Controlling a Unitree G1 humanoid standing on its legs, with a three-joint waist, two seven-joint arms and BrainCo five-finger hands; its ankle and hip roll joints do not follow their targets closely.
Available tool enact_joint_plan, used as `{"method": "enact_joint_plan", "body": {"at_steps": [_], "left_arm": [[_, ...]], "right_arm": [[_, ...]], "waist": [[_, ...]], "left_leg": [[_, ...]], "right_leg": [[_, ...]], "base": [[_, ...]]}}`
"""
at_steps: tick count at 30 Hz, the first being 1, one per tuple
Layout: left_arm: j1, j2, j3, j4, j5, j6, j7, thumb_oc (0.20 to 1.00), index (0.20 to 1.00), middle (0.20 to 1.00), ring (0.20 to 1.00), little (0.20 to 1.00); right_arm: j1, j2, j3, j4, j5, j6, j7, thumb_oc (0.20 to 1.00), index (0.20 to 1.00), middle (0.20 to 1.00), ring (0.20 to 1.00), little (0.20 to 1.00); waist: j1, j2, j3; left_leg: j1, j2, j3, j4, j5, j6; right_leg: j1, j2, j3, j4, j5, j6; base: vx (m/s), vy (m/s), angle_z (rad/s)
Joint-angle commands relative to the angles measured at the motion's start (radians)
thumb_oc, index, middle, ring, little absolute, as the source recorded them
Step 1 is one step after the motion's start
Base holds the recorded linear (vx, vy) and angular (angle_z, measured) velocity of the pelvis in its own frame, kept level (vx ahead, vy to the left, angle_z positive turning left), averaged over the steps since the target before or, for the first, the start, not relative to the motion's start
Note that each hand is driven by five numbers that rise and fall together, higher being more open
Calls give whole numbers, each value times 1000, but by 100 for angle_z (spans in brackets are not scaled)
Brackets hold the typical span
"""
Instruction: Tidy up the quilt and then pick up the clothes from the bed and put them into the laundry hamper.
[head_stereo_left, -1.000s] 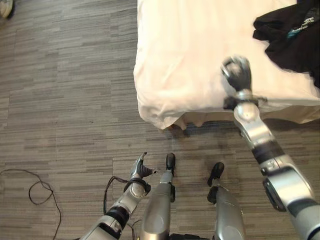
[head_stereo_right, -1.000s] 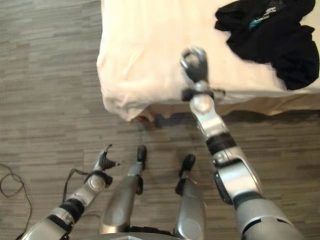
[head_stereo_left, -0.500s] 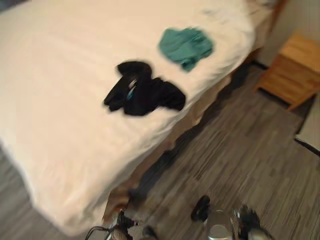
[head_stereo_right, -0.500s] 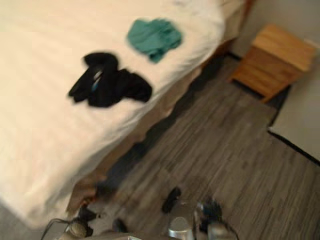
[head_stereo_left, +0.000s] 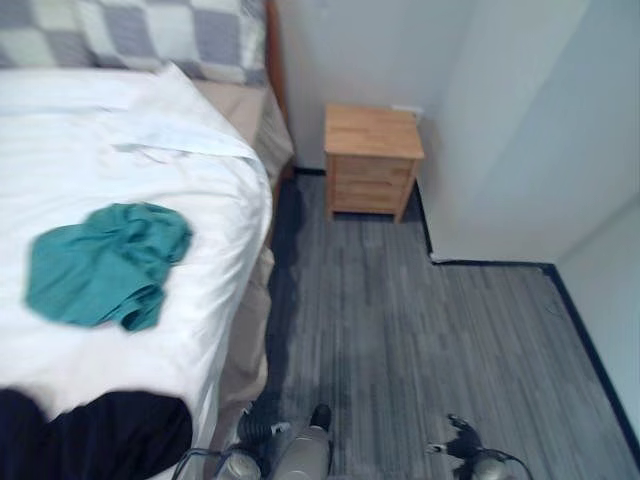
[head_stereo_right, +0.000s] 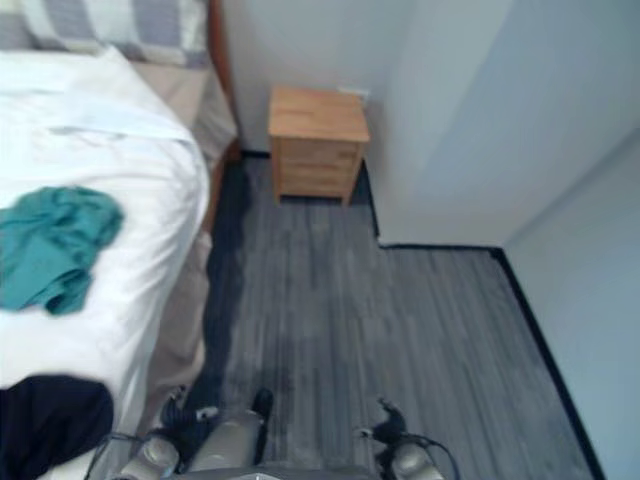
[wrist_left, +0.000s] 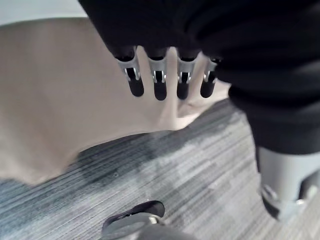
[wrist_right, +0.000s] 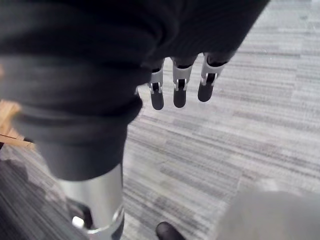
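Clothes on white quilt (head_stereo_left: 150, 130): teal garment (head_stereo_left: 105, 262) mid-bed, black garment (head_stereo_left: 90, 435) at near edge, just beside left hand (head_stereo_left: 250, 432). Left fingers (wrist_left: 159, 82) straight, holding nothing, bed skirt (wrist_left: 60, 115) beyond them. Right hand (head_stereo_left: 462, 440) low over floor (head_stereo_left: 420, 330), fingers (wrist_right: 180, 85) relaxed, empty. Nightstand (head_stereo_left: 370, 160) well past both.

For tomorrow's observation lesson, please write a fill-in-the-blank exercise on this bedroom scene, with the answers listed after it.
1. The crumpled teal garment lies on the white ____.
2. The small wooden nightstand stands against the ____, beside the bed.
3. Near the view's lower edge a second garment on the bed is ____ in colour.
4. The left hand and the right hand both hang low with straight fingers, holding ____.

Answers: quilt; wall; black; nothing
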Motion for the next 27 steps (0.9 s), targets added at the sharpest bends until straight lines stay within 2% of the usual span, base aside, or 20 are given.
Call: {"method": "enact_joint_plan", "body": {"at_steps": [1, 2, 5, 6, 7, 8, 9, 11, 12, 14, 15, 17, 18, 19, 20, 22, 23, 24, 26, 27], "left_arm": [[-21, -21, 19, -62, 33, -22, 11, 1000, 1000, 1000, 1000, 1000], [-21, -20, 22, -70, 33, -25, 10, 1000, 1000, 1000, 1000, 1000], [-19, -19, 31, -46, 55, -32, -9, 1000, 1000, 1000, 1000, 1000], [-18, -21, 35, -24, 80, -34, -13, 1000, 1000, 1000, 1000, 1000], [-2, -21, 24, -22, 109, -34, -23, 1000, 1000, 1000, 1000, 1000], [-2, -22, 24, -22, 109, -34, -23, 1000, 1000, 1000, 1000, 1000], [1, -31, 28, -15, 103, -35, -18, 1000, 1000, 1000, 1000, 1000], [15, -38, 45, -14, 80, -34, -13, 1000, 1000, 1000, 1000, 1000], [2, -37, 58, -18, 45, -34, 3, 1000, 1000, 1000, 1000, 1000], [1, -36, 58, -18, 45, -34, 3, 1000, 1000, 1000, 1000, 1000], [-11, -42, 62, -26, 25, -44, 7, 1000, 1000, 1000, 1000, 1000], [-9, -42, 63, -30, 24, -43, 5, 1000, 1000, 1000, 1000, 1000], [-18, -41, 61, -46, 19, -40, 3, 1000, 1000, 1000, 1000, 1000], [-22, -40, 57, -58, 22, -34, 1, 1000, 1000, 1000, 1000, 1000], [-22, -40, 57, -58, 22, -34, 1, 1000, 1000, 1000, 1000, 1000], [-21, -42, 52, -68, 14, -29, -8, 1000, 1000, 1000, 1000, 1000], [-10, -37, 45, -60, 21, -25, -20, 1000, 1000, 1000, 1000, 1000], [-10, -37, 45, -60, 21, -25, -20, 1000, 1000, 1000, 1000, 1000], [-8, -34, 47, -38, 28, -15, -20, 1000, 1000, 1000, 1000, 1000], [-7, -28, 53, -29, 23, -13, -15, 1000, 1000, 1000, 1000, 1000]], "right_arm": [[-91, -23, -72, -94, 4, -24, -24, 1000, 1000, 1000, 1000, 1000], [-84, -22, -84, -107, 27, -29, -25, 1000, 1000, 1000, 1000, 1000], [-70, -19, -110, -70, 60, -26, -17, 1000, 1000, 1000, 1000, 1000], [-65, -17, -124, -34, 63, -16, -12, 1000, 1000, 1000, 1000, 1000], [-45, -12, -135, 12, 74, -6, 0, 1000, 1000, 1000, 1000, 1000], [-45, -12, -135, 12, 74, -6, 1, 1000, 1000, 1000, 1000, 1000], [-41, -12, -142, 31, 82, -7, 8, 1000, 1000, 1000, 1000, 1000], [-30, -20, -140, 64, 79, -9, 6, 1000, 1000, 1000, 1000, 1000], [-59, -32, -107, 74, 59, -9, 2, 1000, 1000, 1000, 1000, 1000], [-60, -32, -108, 74, 59, -9, 2, 1000, 1000, 1000, 1000, 1000], [-93, -33, -61, 77, 28, -6, 6, 1000, 1000, 1000, 1000, 1000], [-92, -33, -52, 69, 19, -5, 9, 1000, 1000, 1000, 1000, 1000], [-93, -30, -53, 48, 36, -14, 15, 1000, 1000, 1000, 1000, 1000], [-92, -36, -61, 28, 39, -14, 6, 1000, 1000, 1000, 1000, 1000], [-92, -37, -61, 28, 39, -14, 6, 1000, 1000, 1000, 1000, 1000], [-96, -35, -55, 22, 22, -6, 3, 1000, 1000, 1000, 1000, 1000], [-87, -25, -56, 21, -6, 0, 11, 1000, 1000, 1000, 1000, 1000], [-88, -25, -56, 21, -7, 0, 11, 1000, 1000, 1000, 1000, 1000], [-97, -17, -64, 31, -16, 12, 17, 1000, 1000, 1000, 1000, 1000], [-102, -14, -68, 35, -14, 11, 12, 1000, 1000, 1000, 1000, 1000]], "waist": [[4, 34, 102], [-12, 36, 95], [-61, 48, 68], [-72, 53, 54], [-61, 58, 33], [-62, 59, 34], [-69, 64, 27], [-34, 46, 48], [13, 9, 73], [11, 7, 71], [64, 1, 69], [77, -3, 61], [101, 15, 31], [97, 18, 31], [96, 17, 29], [102, 4, 26], [109, -10, 20], [106, -10, 17], [98, -3, 24], [98, -2, 26]], "left_leg": [[236, 26, 36, -109, -134, -4], [261, 23, 40, -131, -146, -9], [381, 36, 40, -185, -211, -39], [426, 42, 47, -192, -244, -48], [443, 45, 54, -133, -260, -70], [443, 46, 54, -130, -263, -70], [427, 44, 49, 11, -202, -102], [295, 34, 65, 375, -62, -156], [124, 36, 85, 562, -96, -135], [120, 33, 85, 562, -94, -135], [63, 53, 112, 425, -140, -108], [72, 54, 123, 341, -144, -100], [110, 103, 180, -69, -55, -98], [111, 123, 248, -120, -22, -96], [109, 123, 247, -123, -19, -95], [127, 137, 305, -135, -14, -86], [169, 104, 263, -145, -34, -51], [165, 103, 261, -146, -32, -50], [204, 86, 236, -175, -40, -25], [231, 81, 203, -206, -40, -18]], "right_leg": [[-15, 28, -35, -321, 147, 40], [-35, 20, -51, -412, 136, 37], [-31, -9, -132, -814, 179, 40], [-49, -31, -157, -866, 202, 55], [5, -22, -208, -921, 209, 46], [9, -21, -210, -925, 210, 46], [37, -6, -188, -910, 226, 23], [117, 5, -182, -894, 225, -14], [196, 8, -168, -920, 206, -38], [193, 5, -169, -920, 207, -37], [263, 25, -158, -959, 169, -34], [275, 24, -151, -963, 164, -32], [337, 52, -179, -966, 113, -24], [355, 61, -199, -955, 92, -27], [353, 60, -200, -955, 93, -27], [355, 64, -240, -879, 63, -34], [324, 21, -298, -671, 57, 10], [320, 20, -300, -670, 57, 10], [241, -45, -285, -493, 113, 68], [205, -53, -255, -451, 124, 72]], "base": [[511, 84, 19], [430, 10, 8], [736, -45, 25], [959, -41, 52], [704, -20, 37], [653, -7, 5], [391, 13, -7], [524, -57, 23], [373, -98, 39], [310, -17, -38], [460, 66, -82], [518, 110, -47], [583, 136, -47], [575, 137, -48], [184, 31, -19], [316, 106, 72], [344, 142, 112], [300, 162, 104], [182, 123, 122], [213, 47, 137]]}}
